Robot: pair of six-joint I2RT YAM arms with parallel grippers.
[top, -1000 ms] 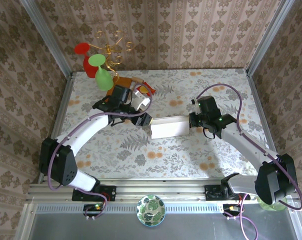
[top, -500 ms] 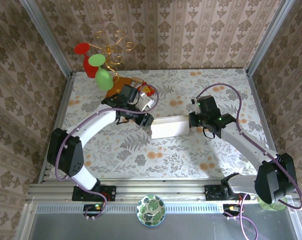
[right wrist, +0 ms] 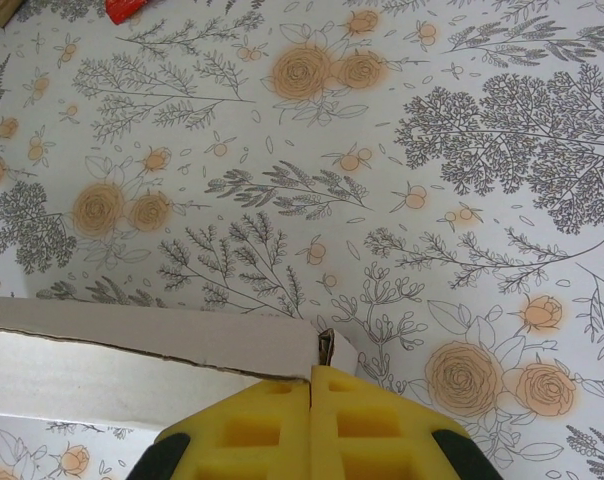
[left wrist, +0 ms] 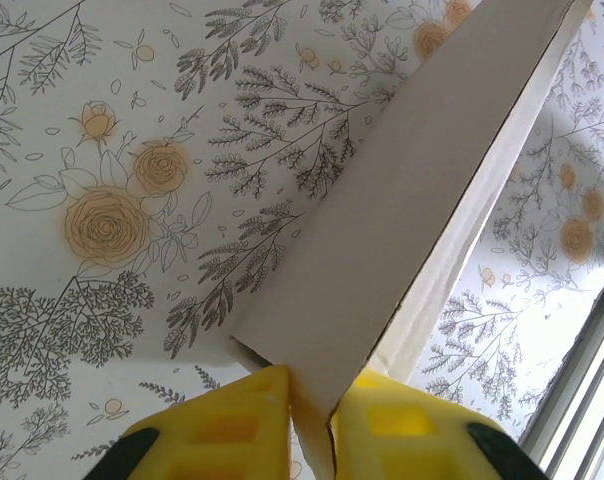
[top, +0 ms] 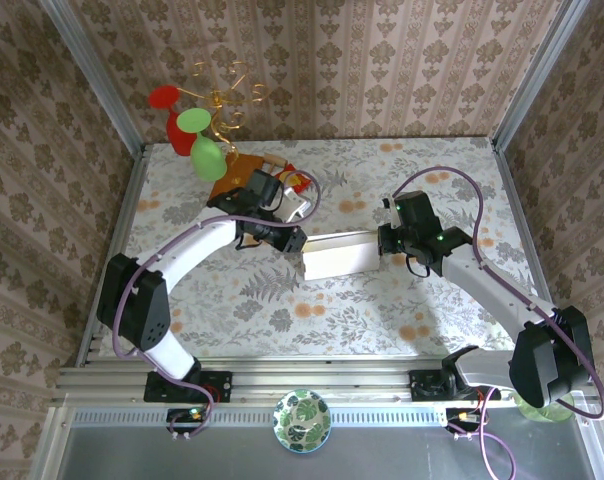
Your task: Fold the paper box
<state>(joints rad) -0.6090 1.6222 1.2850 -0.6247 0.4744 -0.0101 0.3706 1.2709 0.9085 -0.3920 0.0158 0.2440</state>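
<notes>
My left claw (top: 294, 240) is narrow and still part open around the left end of the paper box (top: 342, 255). In the left wrist view the thin off-white cardboard (left wrist: 402, 200) runs down between my two yellow pads (left wrist: 232, 420), which still stand apart around it. From there the panel rises away from the pads at a slant, with a second, paler layer showing along its right edge.

My right claw (top: 385, 240) is closed at the box's right end. In the right wrist view its yellow pads (right wrist: 252, 430) press together, and a corner of the cardboard (right wrist: 132, 365) meets the seam at their tips, so it grips the box there.

The box sits between my two claws near the middle of the floral surface (top: 262, 300), its long side running left to right. Beyond my left claw, near the far left corner, lie a brown board (top: 227, 172) and a small red object (top: 294, 178).
</notes>
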